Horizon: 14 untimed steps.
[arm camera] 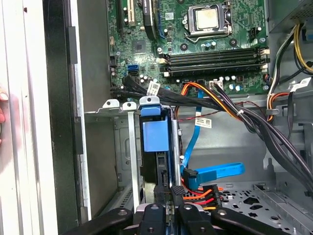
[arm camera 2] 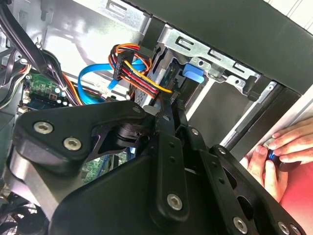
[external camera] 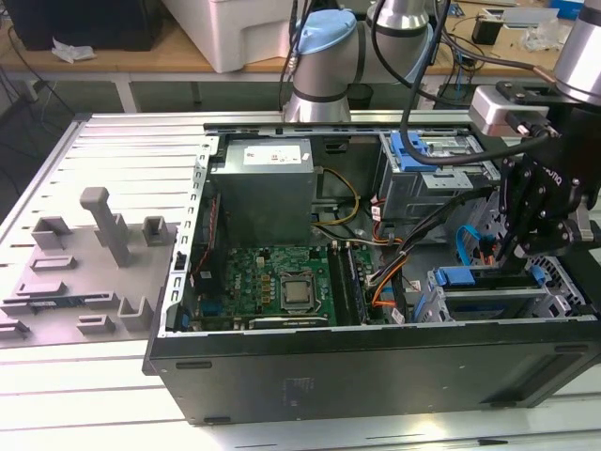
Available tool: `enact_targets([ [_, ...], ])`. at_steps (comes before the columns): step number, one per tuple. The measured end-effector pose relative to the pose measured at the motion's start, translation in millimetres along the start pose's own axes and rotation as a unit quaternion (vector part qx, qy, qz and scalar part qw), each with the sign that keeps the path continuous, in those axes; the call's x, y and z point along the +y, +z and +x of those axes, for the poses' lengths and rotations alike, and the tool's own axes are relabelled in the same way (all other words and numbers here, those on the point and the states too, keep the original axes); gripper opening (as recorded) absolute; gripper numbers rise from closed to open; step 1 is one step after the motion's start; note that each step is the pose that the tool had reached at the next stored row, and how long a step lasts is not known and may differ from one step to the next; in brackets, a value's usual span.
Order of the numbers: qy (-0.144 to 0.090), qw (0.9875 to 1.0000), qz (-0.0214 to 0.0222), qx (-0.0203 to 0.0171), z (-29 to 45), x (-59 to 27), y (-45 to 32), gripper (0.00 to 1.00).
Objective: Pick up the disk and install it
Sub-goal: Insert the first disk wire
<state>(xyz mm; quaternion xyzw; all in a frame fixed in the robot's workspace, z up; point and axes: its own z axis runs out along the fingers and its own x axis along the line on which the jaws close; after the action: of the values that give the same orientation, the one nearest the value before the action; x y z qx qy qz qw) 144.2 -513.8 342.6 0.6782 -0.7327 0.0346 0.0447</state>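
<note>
Lab bench room, ribbed grey tabltop surface: the tabletop (external camera: 113, 150) carries an open PC case (external camera: 376, 366) lying on its side, motherboard (external camera: 282, 282) and grey power supply (external camera: 261, 188) exposed. Grey fixture blocks (external camera: 103, 244) sit well apart at the exterior view's left.

The hand (external camera: 526, 235) is down at the drive cage (external camera: 498, 291) on the exterior view's right. In the first wrist view the hand (arm camera: 168, 215) has its fingers drawn close together at the back edge of the disk (arm camera: 155, 137), which stands on edge in the cage slot, blue carrier rail showing; looks seated or nearly so. Whether the fingers actually clamp it, cannot tell.

Risks, as a judgement: orange and red power cables (arm camera: 205, 193) and the blue data cable (arm camera: 215, 171) lie just beside the fingers, so they could snag or get pinched. A tilted disk could jam in the rails. A person's hand (arm camera 2: 276, 156) rests at the case edge, near the arm.

Hidden: the disk's label, its connector end and how deep it sits.
</note>
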Motion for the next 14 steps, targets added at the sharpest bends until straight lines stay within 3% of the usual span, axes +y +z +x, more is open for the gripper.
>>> enact_targets([
  [14,0.0,1.0,-0.0002,-0.0019,0.2,-1.0,1.9,0.17],
])
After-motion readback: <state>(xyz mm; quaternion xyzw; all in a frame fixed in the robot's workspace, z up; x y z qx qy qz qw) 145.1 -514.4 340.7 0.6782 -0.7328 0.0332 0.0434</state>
